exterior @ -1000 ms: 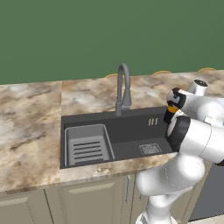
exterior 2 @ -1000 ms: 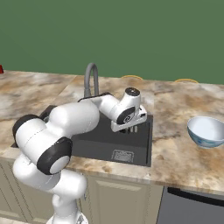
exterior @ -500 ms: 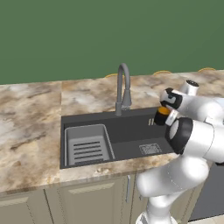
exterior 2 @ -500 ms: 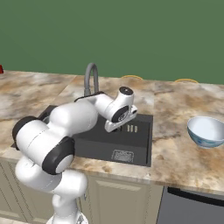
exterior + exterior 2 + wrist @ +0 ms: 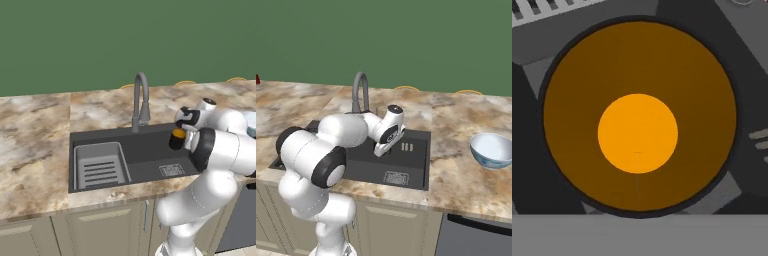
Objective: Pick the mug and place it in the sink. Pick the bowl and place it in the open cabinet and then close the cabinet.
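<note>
- Orange-topped mug (image 5: 177,138) sits clenched in the gripper (image 5: 182,131), above the sink (image 5: 145,150).
- Bowl (image 5: 492,150) rests well apart, seen from the right base.

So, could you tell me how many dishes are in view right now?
2. The mug is held in the gripper above the right part of the sink; the bowl sits on the counter right of the sink. Others may be hidden.

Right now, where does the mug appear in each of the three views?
Left base view: mug, right of centre, over the sink.
Right base view: hidden behind the hand.
Hand view: mug seen from above, central.
Shared landmark: the faucet.
</note>
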You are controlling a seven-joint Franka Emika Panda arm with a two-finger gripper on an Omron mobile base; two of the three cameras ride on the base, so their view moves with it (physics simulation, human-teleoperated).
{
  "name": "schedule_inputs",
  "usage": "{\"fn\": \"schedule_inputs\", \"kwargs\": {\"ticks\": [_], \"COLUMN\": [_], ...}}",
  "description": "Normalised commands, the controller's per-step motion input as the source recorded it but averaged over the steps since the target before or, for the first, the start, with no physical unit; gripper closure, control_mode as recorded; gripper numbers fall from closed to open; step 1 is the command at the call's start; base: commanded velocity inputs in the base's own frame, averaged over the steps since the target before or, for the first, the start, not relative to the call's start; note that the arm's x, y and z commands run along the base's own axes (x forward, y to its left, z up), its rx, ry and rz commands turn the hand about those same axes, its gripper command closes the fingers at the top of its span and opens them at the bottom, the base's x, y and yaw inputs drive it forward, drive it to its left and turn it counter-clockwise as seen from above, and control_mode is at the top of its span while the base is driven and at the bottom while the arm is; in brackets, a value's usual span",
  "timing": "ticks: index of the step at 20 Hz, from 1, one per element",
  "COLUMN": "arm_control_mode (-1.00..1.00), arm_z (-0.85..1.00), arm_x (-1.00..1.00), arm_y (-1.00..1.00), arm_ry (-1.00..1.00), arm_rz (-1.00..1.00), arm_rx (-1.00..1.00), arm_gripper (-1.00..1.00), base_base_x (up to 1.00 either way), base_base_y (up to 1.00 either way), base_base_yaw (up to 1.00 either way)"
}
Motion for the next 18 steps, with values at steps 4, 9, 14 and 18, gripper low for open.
{"fn": "schedule_inputs", "kwargs": {"ticks": [4,9,14,18], "arm_control_mode": [-1.00,-1.00,-1.00,-1.00], "arm_z": [-0.36,-0.34,-0.36,-0.37], "arm_x": [0.11,0.13,0.16,0.17], "arm_y": [0.00,0.00,0.00,0.02], "arm_ry": [-0.01,-0.03,-0.01,0.00], "arm_rz": [0.22,0.22,0.19,0.15], "arm_rx": [0.00,-0.01,-0.01,-0.04], "arm_gripper": [1.00,1.00,1.00,1.00], "base_base_x": [0.00,0.00,0.00,0.00], "base_base_y": [0.00,0.00,0.00,0.00], "base_base_yaw": [0.00,0.00,0.00,0.00]}}
